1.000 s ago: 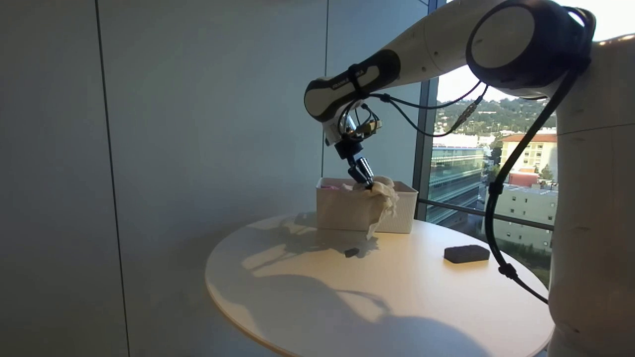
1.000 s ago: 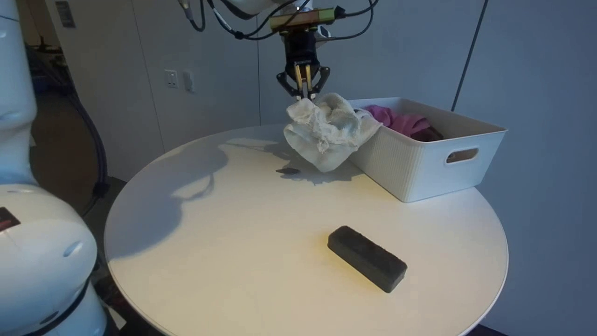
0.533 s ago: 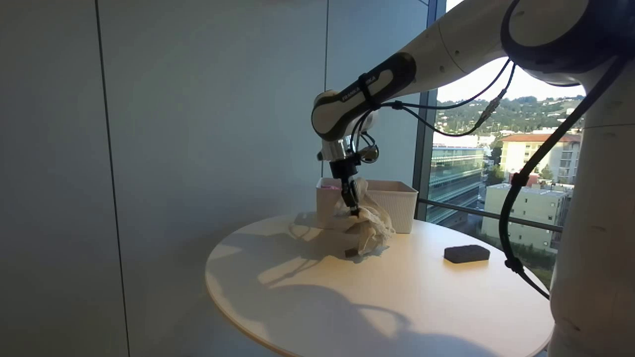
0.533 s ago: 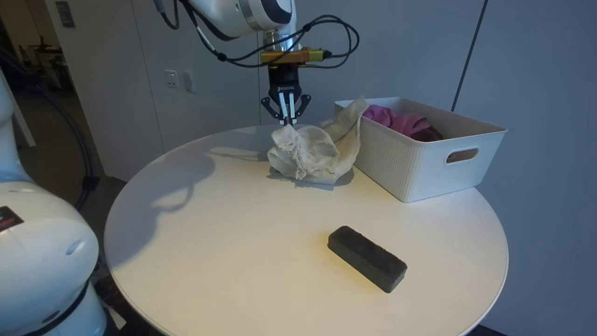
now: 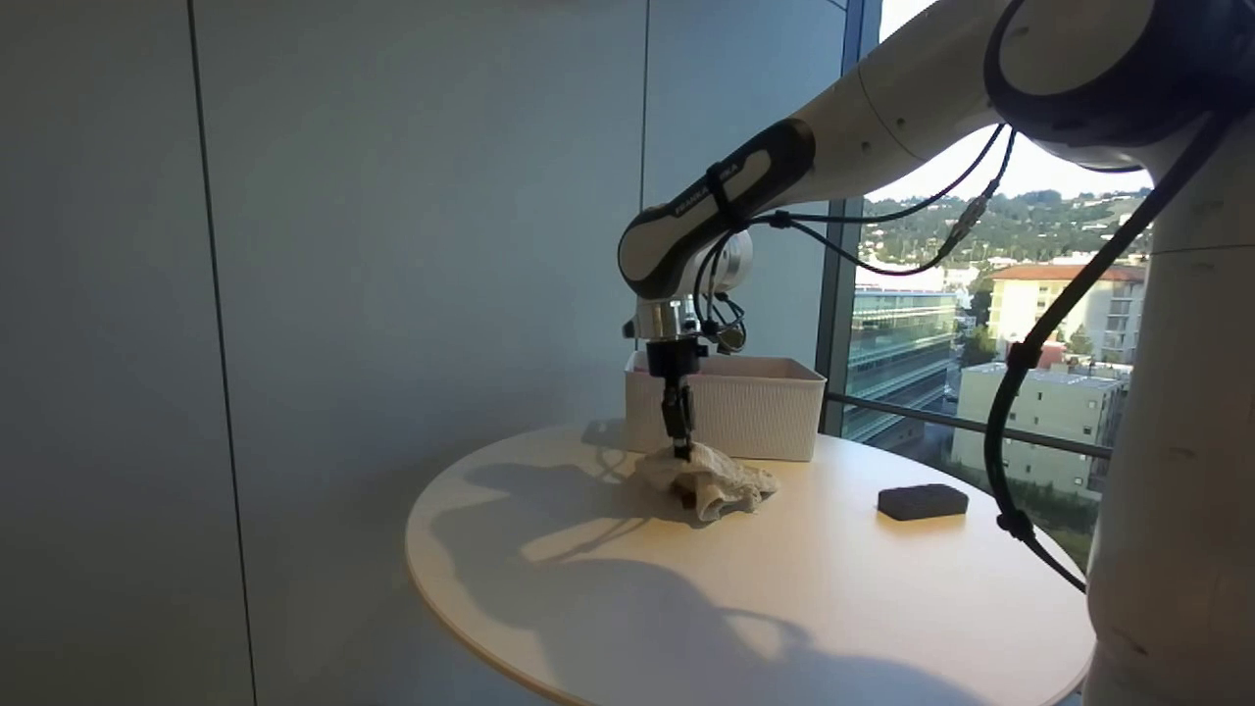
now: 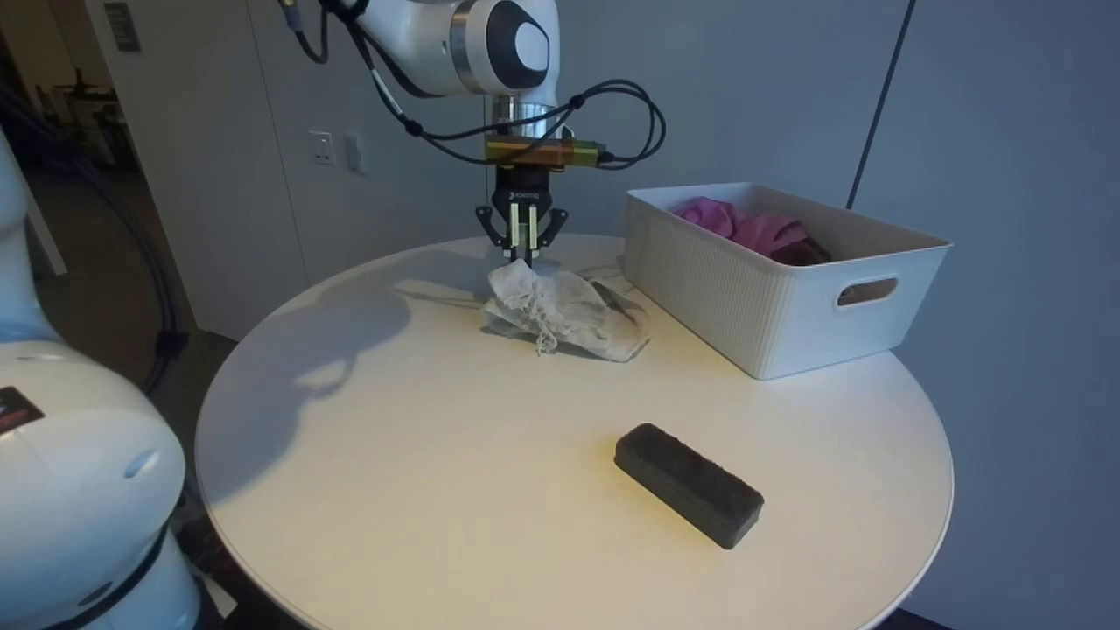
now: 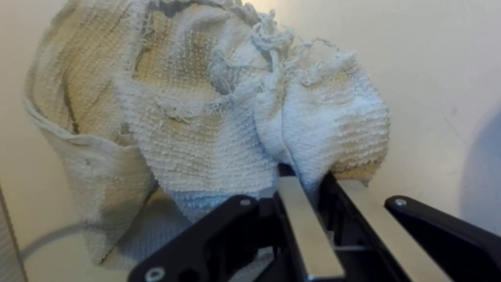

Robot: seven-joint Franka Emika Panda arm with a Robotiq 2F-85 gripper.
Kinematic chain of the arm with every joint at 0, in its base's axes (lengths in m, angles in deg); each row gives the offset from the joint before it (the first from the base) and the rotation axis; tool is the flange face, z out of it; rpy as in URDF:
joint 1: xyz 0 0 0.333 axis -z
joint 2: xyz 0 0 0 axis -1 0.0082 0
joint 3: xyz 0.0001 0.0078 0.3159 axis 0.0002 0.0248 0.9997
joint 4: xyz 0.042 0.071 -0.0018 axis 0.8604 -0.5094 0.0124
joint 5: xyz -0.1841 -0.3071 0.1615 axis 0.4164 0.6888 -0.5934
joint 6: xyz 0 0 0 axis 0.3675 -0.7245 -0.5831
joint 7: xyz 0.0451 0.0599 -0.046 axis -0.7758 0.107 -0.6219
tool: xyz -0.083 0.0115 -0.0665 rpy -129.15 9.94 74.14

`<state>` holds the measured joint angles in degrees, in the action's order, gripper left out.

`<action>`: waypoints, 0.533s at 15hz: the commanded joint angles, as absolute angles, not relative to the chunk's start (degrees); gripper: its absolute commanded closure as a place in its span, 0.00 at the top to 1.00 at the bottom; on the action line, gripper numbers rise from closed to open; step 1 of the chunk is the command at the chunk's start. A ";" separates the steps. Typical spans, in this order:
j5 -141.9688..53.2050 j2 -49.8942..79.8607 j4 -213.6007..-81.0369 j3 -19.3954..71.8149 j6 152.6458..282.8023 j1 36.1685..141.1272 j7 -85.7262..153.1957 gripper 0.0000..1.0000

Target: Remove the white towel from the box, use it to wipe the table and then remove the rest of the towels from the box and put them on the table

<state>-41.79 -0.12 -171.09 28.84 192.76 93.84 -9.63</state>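
Observation:
The white towel (image 6: 569, 317) lies crumpled on the round table (image 6: 420, 490), beside the box and outside it. My gripper (image 6: 522, 259) points straight down and is opening on a fold of the towel at its edge. The towel fold shows between the two fingers (image 7: 307, 178) in the wrist view, where the towel (image 7: 195, 145) fills much of the picture. The white box (image 6: 709, 293) stands at the back of the table. Pink and darker towels (image 6: 754, 232) lie inside it. In an exterior view the box (image 5: 755, 417) stands behind the gripper and its contents are mostly hidden.
A dark rectangular block (image 6: 689, 486) lies on the table, apart from the towel; it also shows in an exterior view (image 5: 922, 502). A small dark thing (image 5: 689, 498) is partly covered by the towel. A wall stands behind the table and a window beside it.
My gripper has pulled the white towel off the box's rim and moved down and away from the box. The towel hung over the rim before and now lies on the table.

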 commanded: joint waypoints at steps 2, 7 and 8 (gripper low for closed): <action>-41.80 -0.02 -171.00 28.39 192.66 93.38 -9.62 0.36; -41.80 -0.02 -171.00 28.39 192.66 93.38 -9.62 0.36; -41.80 -0.02 -171.00 28.39 192.66 93.38 -9.62 0.36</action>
